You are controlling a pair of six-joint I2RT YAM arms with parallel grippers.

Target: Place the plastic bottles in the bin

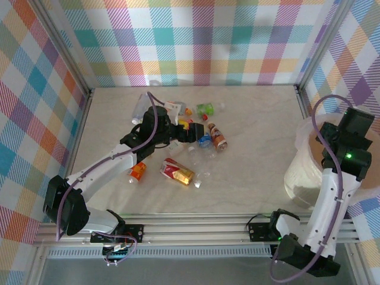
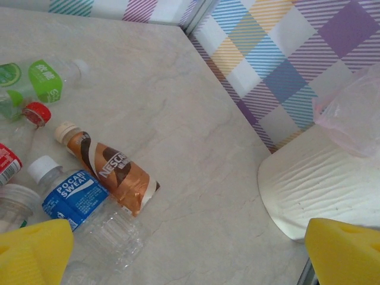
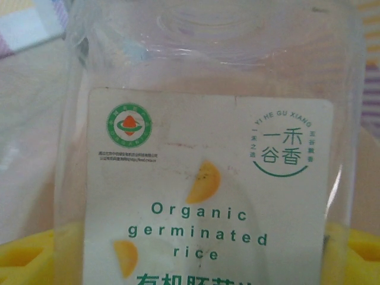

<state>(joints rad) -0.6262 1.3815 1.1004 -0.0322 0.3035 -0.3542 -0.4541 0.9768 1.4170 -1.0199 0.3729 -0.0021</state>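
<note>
rice-label bottle [image 3: 208, 178] pinched in right gripper [image 3: 196, 255] over bin [image 1: 303, 172] | left gripper [image 2: 190, 252] spread

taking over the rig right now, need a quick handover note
Left gripper: open, empty, hovering by the bottle pile.
Right gripper: shut on a clear bottle, over the bin.
Done: that one bottle is at the bin, not yet dropped; what's inside the bin can't be seen.
To do: release it, then move the pile across, bottle by bottle.
</note>
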